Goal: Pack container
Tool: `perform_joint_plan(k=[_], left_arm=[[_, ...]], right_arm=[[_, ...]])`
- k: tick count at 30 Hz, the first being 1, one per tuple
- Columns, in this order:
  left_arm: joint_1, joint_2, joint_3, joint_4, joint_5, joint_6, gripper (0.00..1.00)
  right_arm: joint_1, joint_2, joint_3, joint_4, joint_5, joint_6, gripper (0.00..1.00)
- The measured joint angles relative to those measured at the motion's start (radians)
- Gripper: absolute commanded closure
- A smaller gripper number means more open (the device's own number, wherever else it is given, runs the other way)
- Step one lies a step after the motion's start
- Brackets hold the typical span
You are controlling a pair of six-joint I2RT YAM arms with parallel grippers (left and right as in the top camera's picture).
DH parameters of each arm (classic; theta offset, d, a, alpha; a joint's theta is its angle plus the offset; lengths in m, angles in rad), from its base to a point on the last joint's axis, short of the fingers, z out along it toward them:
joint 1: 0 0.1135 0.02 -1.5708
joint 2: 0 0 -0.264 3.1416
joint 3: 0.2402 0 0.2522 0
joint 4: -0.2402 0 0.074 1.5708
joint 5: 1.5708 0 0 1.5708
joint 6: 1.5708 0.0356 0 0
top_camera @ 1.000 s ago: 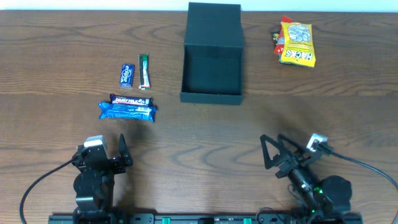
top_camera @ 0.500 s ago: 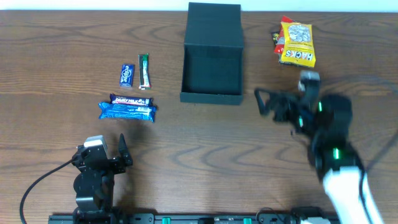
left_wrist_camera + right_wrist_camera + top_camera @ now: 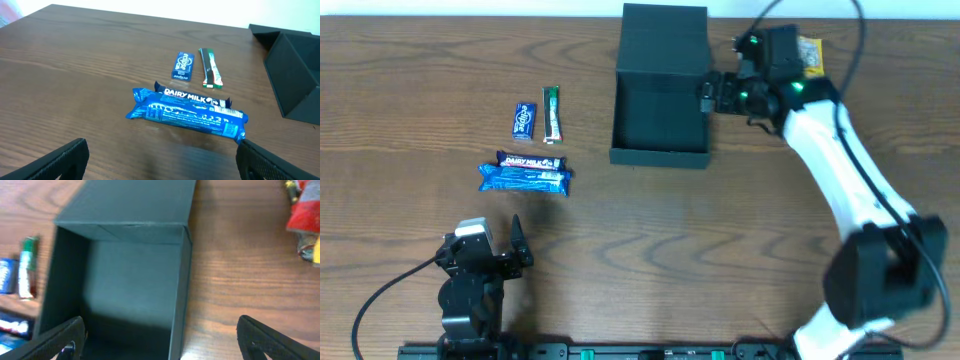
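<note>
The dark teal container (image 3: 659, 156) stands open at the back centre, its flap lid folded back. It also shows in the right wrist view (image 3: 181, 280) and the left wrist view (image 3: 295, 75); its inside looks empty. My right gripper (image 3: 711, 96) is open and empty, and its fingers are still well above the container's right wall (image 3: 160, 337). My left gripper (image 3: 513, 248) is open and empty near the front left edge (image 3: 162, 165), short of a blue Dairy Milk bar (image 3: 187, 111).
Left of the container lie the Dairy Milk bar (image 3: 525, 177), a small blue gum packet (image 3: 524, 120) and a green stick packet (image 3: 552, 114). A yellow and red snack packet (image 3: 810, 55) lies at the back right, partly hidden by my right arm (image 3: 305, 215).
My right arm has swung from the front right edge to the back, and its gripper is now well above the container's right wall. The left arm and the snacks have not moved.
</note>
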Motion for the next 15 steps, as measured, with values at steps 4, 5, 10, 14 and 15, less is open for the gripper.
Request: perform_joint_plan(k=[4,5,10,14,15], left_arm=[[0.0,0.0,0.0,0.0,0.0,0.0,0.05],[0.0,0.0,0.0,0.0,0.0,0.0,0.05],[0.0,0.0,0.0,0.0,0.0,0.0,0.05],[0.0,0.0,0.0,0.0,0.0,0.0,0.05],[0.0,0.0,0.0,0.0,0.0,0.0,0.05]], right_arm=[[0.029,0.119,0.066,-0.058,0.072,-0.014,0.08],[0.034,0.147,0.071,-0.066,0.091,-0.017,0.13],[0.048,0.22,0.071,-0.082,0.133,-0.047,0.44],[0.061,0.233,0.071,-0.087,0.145,-0.059,0.8],[0.063,0.234,0.071,-0.089,0.148,-0.068,0.88]])
